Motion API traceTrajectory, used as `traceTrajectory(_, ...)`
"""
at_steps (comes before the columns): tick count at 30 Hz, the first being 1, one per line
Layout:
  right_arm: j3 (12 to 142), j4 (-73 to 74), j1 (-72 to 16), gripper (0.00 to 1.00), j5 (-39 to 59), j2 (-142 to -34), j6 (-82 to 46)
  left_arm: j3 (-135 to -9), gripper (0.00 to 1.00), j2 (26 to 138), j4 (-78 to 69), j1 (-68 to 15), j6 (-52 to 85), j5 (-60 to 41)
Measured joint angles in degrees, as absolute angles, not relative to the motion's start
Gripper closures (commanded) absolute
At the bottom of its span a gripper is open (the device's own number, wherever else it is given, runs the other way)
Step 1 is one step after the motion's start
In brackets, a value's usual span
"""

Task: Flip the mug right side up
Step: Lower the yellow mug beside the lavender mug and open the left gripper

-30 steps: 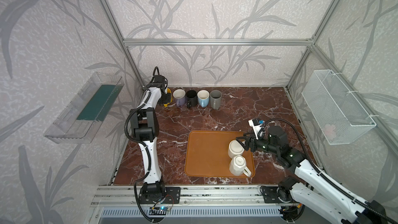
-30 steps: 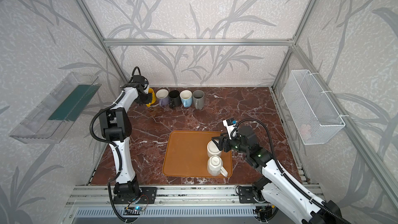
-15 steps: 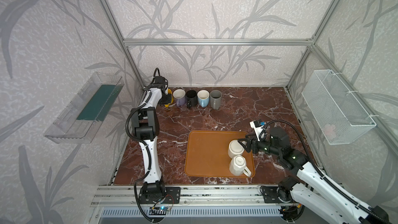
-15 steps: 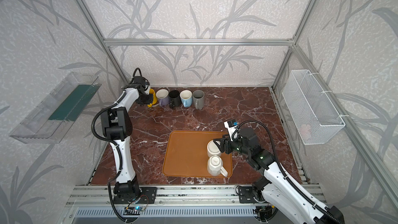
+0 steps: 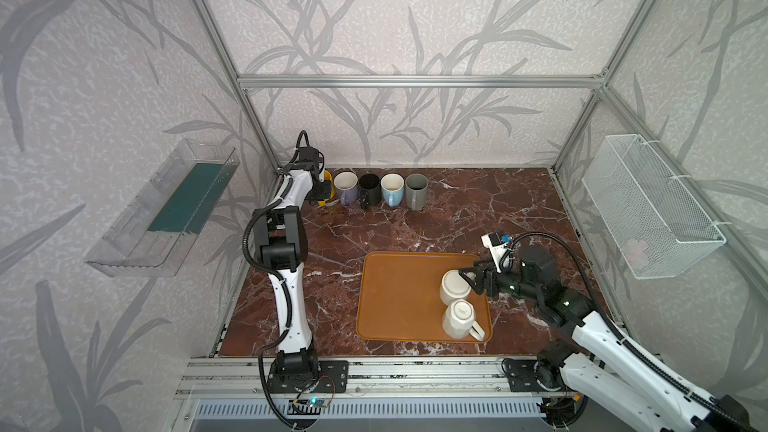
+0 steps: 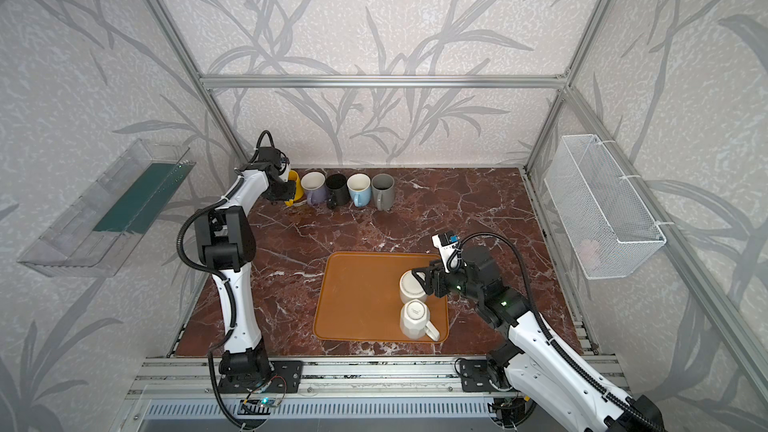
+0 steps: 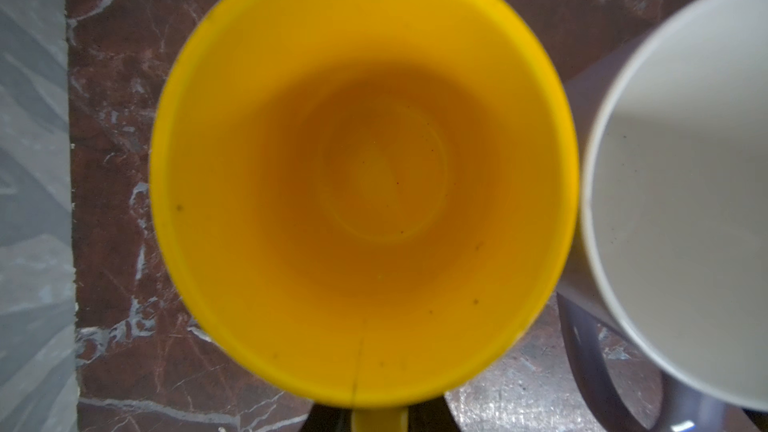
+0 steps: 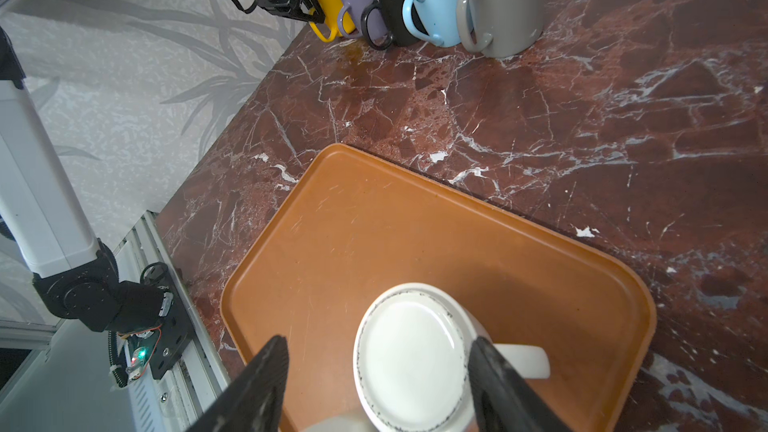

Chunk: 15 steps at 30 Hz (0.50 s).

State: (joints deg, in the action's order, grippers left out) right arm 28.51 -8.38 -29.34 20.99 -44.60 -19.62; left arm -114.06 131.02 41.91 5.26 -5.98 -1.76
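On the tray (image 5: 399, 297), at its 3 o'clock edge, the mug (image 5: 454, 288) stands upside down, base up. From 3 o'clock the right gripper (image 8: 378, 344) has its jaws wide apart astride the mug, gripping nothing. 1 finger (image 8: 494, 380) lies by the handle, touching or not I cannot tell, and the other stands clear. Just at its 6 o'clock stands a 2nd mug (image 5: 457, 320), also inverted. At the 11 o'clock corner of the table (image 5: 478, 209), the left gripper (image 5: 322, 194) is closed on the handle of the upright yellow mug (image 7: 365, 176). Beside it, 4 more mugs (image 5: 392, 189) line the 12 o'clock edge.
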Motion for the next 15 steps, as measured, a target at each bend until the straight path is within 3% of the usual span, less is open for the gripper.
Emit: traceTrajectory(15,28.56,-8.88,-29.34,0.31,20.99,-44.07,-19.59,-114.06,1.00,131.02,42.02,5.37,-5.26,-3.31)
